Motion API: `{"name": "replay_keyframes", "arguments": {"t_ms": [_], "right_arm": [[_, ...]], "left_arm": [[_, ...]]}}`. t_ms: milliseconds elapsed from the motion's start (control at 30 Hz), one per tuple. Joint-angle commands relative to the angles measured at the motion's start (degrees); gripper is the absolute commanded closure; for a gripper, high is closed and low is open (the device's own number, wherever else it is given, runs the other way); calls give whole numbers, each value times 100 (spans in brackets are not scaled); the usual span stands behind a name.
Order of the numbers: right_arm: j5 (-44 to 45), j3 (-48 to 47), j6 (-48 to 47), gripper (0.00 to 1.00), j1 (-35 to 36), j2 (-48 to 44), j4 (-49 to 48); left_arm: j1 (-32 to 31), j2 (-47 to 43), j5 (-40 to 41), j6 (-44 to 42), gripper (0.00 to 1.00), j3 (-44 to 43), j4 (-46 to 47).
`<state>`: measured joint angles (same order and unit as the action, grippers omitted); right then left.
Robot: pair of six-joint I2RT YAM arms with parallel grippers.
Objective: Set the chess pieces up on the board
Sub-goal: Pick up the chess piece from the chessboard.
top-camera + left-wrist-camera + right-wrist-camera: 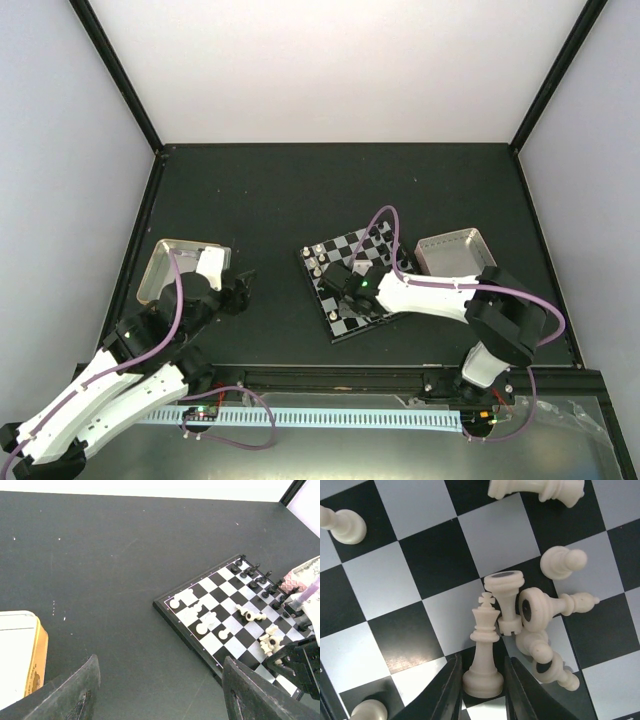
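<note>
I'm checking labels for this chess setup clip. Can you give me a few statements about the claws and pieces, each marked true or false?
1. The right claw has its fingers on either side of the base of the white king. True.
2. The left claw holds a black pawn. False: it is open and empty, over the bare table beside the board.
3. The black pieces line one edge of the board. True.
4. Every one of the white pieces stands upright. False: several lie on their sides, clustered right next to the king.
</note>
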<state>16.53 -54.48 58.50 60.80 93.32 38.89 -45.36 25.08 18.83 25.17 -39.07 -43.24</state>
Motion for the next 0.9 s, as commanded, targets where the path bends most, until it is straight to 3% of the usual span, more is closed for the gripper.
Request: {"name": "replay_keyframes", "arguments": {"t_ms": [0, 100, 300, 567, 700, 867], "right_arm": [[210, 85, 326, 75, 69, -2, -32], [108, 156, 351, 76, 105, 10, -112], [0, 228, 93, 91, 117, 8, -392], [513, 710, -1039, 92, 109, -1121, -1369], [249, 1153, -2082, 92, 102, -2046, -2313], [-772, 1642, -3192, 94, 101, -3225, -3260]], "left_arm": [[29, -56, -47, -85, 32, -7, 57], [26, -68, -50, -77, 32, -13, 53], [28, -25, -64, -60, 32, -1, 53], [23, -8, -320, 18, 30, 38, 212], [27, 199, -1288, 239, 27, 141, 883], [32, 716, -2642, 912, 22, 69, 1921]]}}
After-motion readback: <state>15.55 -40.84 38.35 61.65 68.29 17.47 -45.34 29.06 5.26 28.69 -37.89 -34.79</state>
